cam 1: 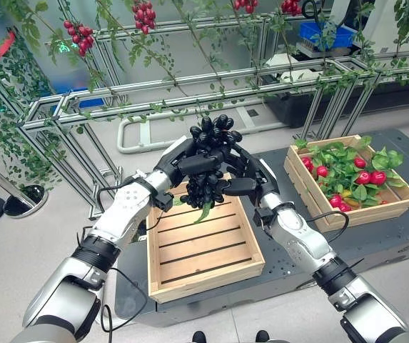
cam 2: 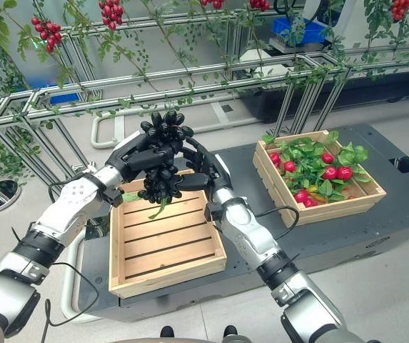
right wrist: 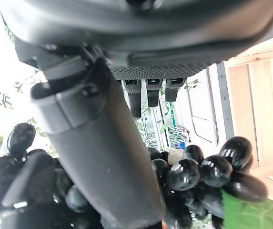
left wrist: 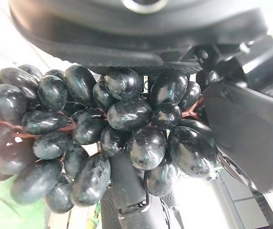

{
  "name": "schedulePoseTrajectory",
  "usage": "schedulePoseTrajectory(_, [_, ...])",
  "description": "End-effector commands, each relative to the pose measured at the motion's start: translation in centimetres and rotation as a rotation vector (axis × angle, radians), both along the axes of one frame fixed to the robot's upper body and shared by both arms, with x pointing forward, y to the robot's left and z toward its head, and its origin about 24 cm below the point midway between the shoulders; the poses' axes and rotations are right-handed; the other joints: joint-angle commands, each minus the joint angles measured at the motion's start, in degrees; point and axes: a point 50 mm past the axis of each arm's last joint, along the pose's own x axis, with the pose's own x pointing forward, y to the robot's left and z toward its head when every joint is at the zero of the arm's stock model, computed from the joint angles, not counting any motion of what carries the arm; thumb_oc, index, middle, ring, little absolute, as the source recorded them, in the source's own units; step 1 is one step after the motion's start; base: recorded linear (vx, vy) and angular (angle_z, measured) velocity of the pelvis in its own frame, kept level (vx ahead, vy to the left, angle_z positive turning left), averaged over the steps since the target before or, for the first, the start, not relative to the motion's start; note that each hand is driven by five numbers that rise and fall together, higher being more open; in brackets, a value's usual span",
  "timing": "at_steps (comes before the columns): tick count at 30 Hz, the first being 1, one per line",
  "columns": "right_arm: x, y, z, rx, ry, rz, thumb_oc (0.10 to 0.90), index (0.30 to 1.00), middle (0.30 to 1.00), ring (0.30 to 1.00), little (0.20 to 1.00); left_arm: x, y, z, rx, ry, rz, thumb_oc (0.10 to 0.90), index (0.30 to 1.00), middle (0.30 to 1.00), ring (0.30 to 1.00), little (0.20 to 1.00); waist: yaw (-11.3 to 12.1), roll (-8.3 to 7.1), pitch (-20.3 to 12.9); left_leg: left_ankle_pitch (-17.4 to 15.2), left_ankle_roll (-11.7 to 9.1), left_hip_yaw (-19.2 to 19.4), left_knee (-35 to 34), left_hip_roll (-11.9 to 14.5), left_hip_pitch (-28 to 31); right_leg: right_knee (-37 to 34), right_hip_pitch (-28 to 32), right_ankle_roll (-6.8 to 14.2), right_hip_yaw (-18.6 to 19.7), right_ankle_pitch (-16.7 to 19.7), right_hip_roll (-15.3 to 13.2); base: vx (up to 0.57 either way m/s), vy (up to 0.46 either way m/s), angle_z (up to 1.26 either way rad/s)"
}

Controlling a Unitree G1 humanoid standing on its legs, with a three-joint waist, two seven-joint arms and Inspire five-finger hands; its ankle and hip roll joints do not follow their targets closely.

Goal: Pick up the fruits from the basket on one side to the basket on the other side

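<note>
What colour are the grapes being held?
Glossy black grapes on reddish stems; clearest in the left wrist view.

We see two silver-grey arms with rounded metal shells and black ribbed bands at the forearm joints. Each ends in a dark, matte hand, the left hand (cam 1: 190,163) and the right hand (cam 1: 250,179), with blocky segmented fingers and textured black palm padding.

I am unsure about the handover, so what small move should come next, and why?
Probably move the right hand in and close it round the grapes. The right hand is open, and only the left hand is curled round the bunch, which hangs above the crate's far edge, not yet inside. The other crate already holds red fruit.
</note>
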Motion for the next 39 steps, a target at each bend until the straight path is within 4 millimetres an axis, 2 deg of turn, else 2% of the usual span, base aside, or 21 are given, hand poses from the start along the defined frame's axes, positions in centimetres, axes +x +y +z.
schedulePoseTrajectory(1, [2.4,3.2,4.1,-0.022,-0.134,-0.020,0.800,0.900,0.900,0.900,0.900,-2.1,-9.4,8.8,-0.089,-0.399,-0.461,0.400,0.300,0.300,0.300,0.300,1.39,-0.02,-8.38,-7.84,-1.25,-0.91,0.14,0.01,1.07,0.13,1.96,0.62,-1.75,-4.19,-3.33,0.00,0.000,0.00])
schedulePoseTrajectory(6, [2.0,2.7,3.3,-0.075,-0.134,-0.029,0.800,0.900,0.900,0.900,0.900,-1.9,-8.9,8.5,-0.071,-0.393,-0.423,0.400,0.300,0.300,0.300,0.300,1.24,-0.06,-8.20,-7.79,-1.23,-0.88,0.14,0.07,0.98,0.13,1.88,0.61,-1.76,-4.23,-3.30,0.00,0.000,0.00])
schedulePoseTrajectory(10, [1.6,2.9,3.0,-0.008,-0.104,0.025,0.800,0.900,0.900,0.900,0.900,-1.6,-8.5,8.3,-0.083,-0.379,-0.402,0.400,0.300,0.300,0.300,0.300,1.03,-0.13,-8.00,-7.74,-1.22,-0.83,0.14,0.12,0.97,0.13,1.90,0.50,-1.56,-4.31,-3.18,0.00,0.000,0.00])
schedulePoseTrajectory(16, [0.0,5.0,2.9,0.390,-0.029,0.350,0.800,0.900,0.900,0.900,0.900,-1.5,-8.3,7.5,-0.118,-0.350,-0.425,0.400,0.300,0.300,0.300,0.300,1.41,-0.36,-7.89,-7.57,-1.31,-1.15,0.14,0.24,0.96,0.13,2.10,0.23,-2.08,-4.46,-3.14,0.00,0.000,0.00])
schedulePoseTrajectory(21, [-0.9,5.8,4.6,0.608,-0.138,0.551,0.800,0.900,0.900,0.900,0.900,-1.3,-8.8,6.5,-0.200,-0.255,-0.476,0.400,0.300,0.300,0.300,0.300,1.82,-0.50,-8.25,-7.58,-1.32,-1.57,0.14,0.30,1.11,0.13,2.47,0.22,-2.63,-4.59,-3.16,0.01,-0.007,0.01])
schedulePoseTrajectory(25, [-1.0,5.5,6.5,0.693,-0.259,0.582,0.800,0.900,0.900,0.900,0.900,-0.7,-8.7,5.5,-0.246,-0.187,-0.451,0.400,0.300,0.300,0.300,0.300,1.79,-0.60,-8.45,-7.68,-1.30,-1.78,0.14,0.28,1.21,0.13,2.63,0.26,-2.62,-4.74,-3.07,0.01,-0.015,0.07])
schedulePoseTrajectory(29, [-1.1,5.2,7.4,0.780,-0.300,0.585,0.800,0.900,0.900,0.900,0.900,-0.2,-8.2,4.5,-0.266,-0.140,-0.407,0.400,0.300,0.300,0.300,0.300,1.63,-0.63,-8.59,-7.78,-1.16,-1.96,0.14,0.22,1.33,0.13,2.69,0.25,-2.39,-4.81,-2.99,0.00,0.000,0.00])
schedulePoseTrajectory(30, [-1.1,5.0,7.8,0.843,-0.322,0.575,0.588,0.582,0.582,0.582,0.582,0.3,-7.7,3.5,-0.271,-0.116,-0.375,0.400,0.300,0.300,0.300,0.300,1.53,-0.61,-8.61,-7.79,-1.13,-1.86,0.14,0.21,1.39,0.13,2.72,0.29,-2.36,-4.83,-3.01,0.00,0.000,0.00])
schedulePoseTrajectory(31, [-1.1,4.9,7.8,0.866,-0.331,0.569,0.588,0.582,0.582,0.582,0.582,0.5,-7.5,3.2,-0.273,-0.107,-0.362,0.400,0.300,0.300,0.300,0.300,1.47,-0.60,-8.70,-7.83,-1.10,-1.87,0.14,0.19,1.39,0.13,2.70,0.28,-2.30,-4.87,-2.99,0.00,0.000,0.00])
schedulePoseTrajectory(32, [-1.1,4.9,7.8,0.872,-0.333,0.569,0.400,0.300,0.300,0.300,0.300,0.6,-7.4,3.1,-0.276,-0.104,-0.358,0.400,0.300,0.300,0.300,0.300,1.46,-0.60,-8.73,-7.84,-1.09,-1.87,0.14,0.19,1.39,0.13,2.69,0.28,-2.29,-4.88,-2.99,0.00,0.000,0.00])
schedulePoseTrajectory(38, [-1.0,4.6,7.7,0.897,-0.359,0.520,0.400,0.300,0.300,0.300,0.300,1.4,-6.3,1.7,-0.289,-0.058,-0.259,0.400,0.300,0.300,0.300,0.300,1.29,-0.53,-8.84,-7.92,-0.96,-1.68,0.14,0.17,1.54,0.13,2.69,0.23,-2.12,-4.93,-2.92,0.00,0.000,0.00])
schedulePoseTrajectory(39, [-1.0,4.5,7.6,0.896,-0.359,0.512,0.400,0.300,0.300,0.300,0.300,1.5,-6.2,1.5,-0.287,-0.052,-0.244,0.416,0.324,0.324,0.324,0.324,1.25,-0.57,-8.84,-7.88,-0.95,-1.60,0.14,0.18,1.54,0.13,2.66,0.21,-2.10,-4.92,-2.91,0.00,0.000,0.00])
